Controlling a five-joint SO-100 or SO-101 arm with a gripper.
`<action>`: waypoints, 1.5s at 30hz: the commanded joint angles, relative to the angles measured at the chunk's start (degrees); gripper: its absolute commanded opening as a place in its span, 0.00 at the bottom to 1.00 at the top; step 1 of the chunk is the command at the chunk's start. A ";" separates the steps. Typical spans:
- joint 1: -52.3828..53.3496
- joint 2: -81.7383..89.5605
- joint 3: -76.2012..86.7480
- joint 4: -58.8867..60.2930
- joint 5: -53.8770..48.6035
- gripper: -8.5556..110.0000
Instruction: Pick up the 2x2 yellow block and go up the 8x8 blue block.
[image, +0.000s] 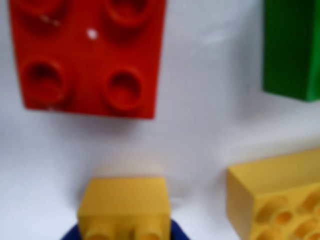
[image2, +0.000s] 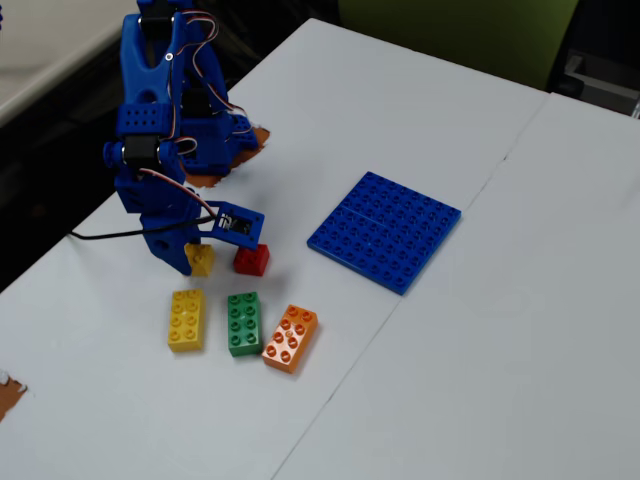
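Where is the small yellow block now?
In the fixed view, the small yellow block sits at the hand, left of the red block, above the long yellow block.

Even, diffuse light in both views — no harsh glare. The wrist view is soft and out of focus throughout, the red brick (image: 87, 55) blurred at its edges with a faint shadow beneath. The fixed view is sharper — the white table (image2: 480, 330) bright, shadows weak
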 joint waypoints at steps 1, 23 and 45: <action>-1.32 0.44 0.97 0.26 -1.67 0.09; -16.52 34.01 -10.90 43.24 55.90 0.07; -52.38 17.23 -67.06 42.19 101.25 0.07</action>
